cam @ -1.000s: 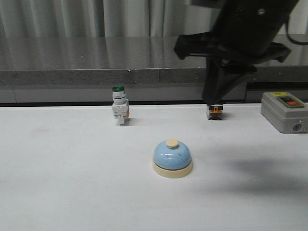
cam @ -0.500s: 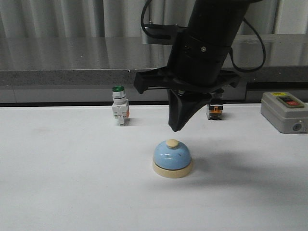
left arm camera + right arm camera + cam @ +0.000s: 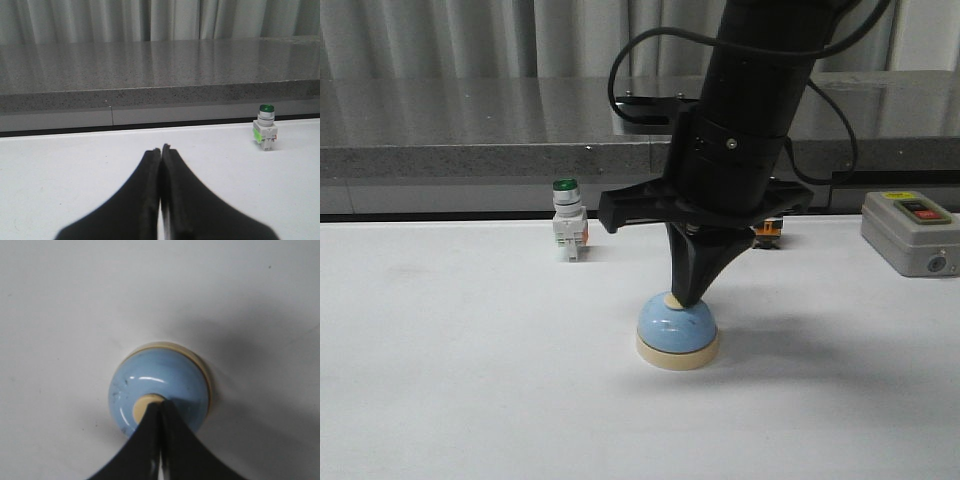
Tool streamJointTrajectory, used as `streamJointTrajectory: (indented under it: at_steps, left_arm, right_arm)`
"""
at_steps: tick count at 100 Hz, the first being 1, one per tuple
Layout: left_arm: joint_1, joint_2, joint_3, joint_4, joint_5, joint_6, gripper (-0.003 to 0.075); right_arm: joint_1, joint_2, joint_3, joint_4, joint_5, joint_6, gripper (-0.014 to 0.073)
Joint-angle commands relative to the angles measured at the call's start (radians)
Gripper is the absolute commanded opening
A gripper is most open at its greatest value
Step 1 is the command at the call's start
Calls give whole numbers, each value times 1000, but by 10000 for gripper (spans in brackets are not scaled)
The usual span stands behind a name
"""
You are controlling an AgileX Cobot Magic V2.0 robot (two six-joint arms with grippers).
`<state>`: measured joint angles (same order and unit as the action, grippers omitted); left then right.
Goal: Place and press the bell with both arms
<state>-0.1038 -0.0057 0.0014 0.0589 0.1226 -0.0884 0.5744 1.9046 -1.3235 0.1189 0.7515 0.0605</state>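
Note:
The light-blue dome bell (image 3: pixel 676 330) with its cream base stands on the white table, near the middle. My right gripper (image 3: pixel 688 296) is shut and points straight down, its tip resting on the bell's cream button. In the right wrist view the bell (image 3: pixel 150 380) lies under the shut right gripper (image 3: pixel 160 404), whose tip covers part of the button. My left gripper (image 3: pixel 161 149) is shut with nothing in it, high over the table; it does not appear in the front view.
A green-capped white push-button (image 3: pixel 568 222) (image 3: pixel 265 128) stands at the back left. A grey switch box (image 3: pixel 912 233) sits at the right edge. A small black-and-orange part (image 3: pixel 767 231) is half hidden behind the right arm. A grey ledge (image 3: pixel 470 155) runs along the back.
The right arm has swung in from the upper right and come down; its shut tip went from above the bell to touching the button.

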Motion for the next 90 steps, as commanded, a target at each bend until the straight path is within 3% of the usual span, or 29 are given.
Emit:
streamJointTrajectory:
  at_steps: [1,41,66,90]
  left_arm:
    - [2,-30,42,-4,-85,-9,-20]
    - [2,-30,42,-4,-85,-9,-20]
    - [2,-30,42,-4,-85,-9,-20]
    - [2,-30,42,-4,-85,-9,-20]
  right_arm:
    - [0,-37,-22,11,-4,-13,-69]
    - [-4,-258,-22,-12,3,0,-69]
    - [-42,-460,15,-161,-1,83,-69]
    - [-165,-690,155,-276,-30,144,-69]
